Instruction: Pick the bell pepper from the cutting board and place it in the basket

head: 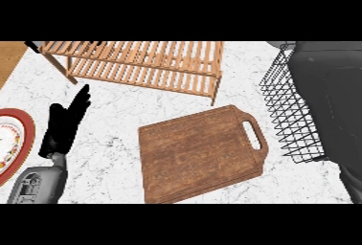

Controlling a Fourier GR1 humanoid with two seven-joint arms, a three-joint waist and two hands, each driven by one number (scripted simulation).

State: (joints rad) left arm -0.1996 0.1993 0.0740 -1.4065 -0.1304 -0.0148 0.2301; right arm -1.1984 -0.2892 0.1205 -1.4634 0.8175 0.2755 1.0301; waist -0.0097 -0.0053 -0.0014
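The wooden cutting board (201, 153) lies at the centre of the marble counter, handle slot toward the right, with nothing on it. No bell pepper shows anywhere. The black wire basket (286, 110) stands at the right edge of the counter. My right forearm (332, 110) reaches up along the right side, over the basket, and covers most of its inside; the hand itself is not visible. My left hand (63, 127) rests open at the left, fingers straight and pointing up, holding nothing.
A slatted wooden rack (141, 64) stands at the back, just beyond the board. A red-rimmed plate (14, 143) sits at the far left edge, beside my left hand. Bare marble lies between the board and the left hand.
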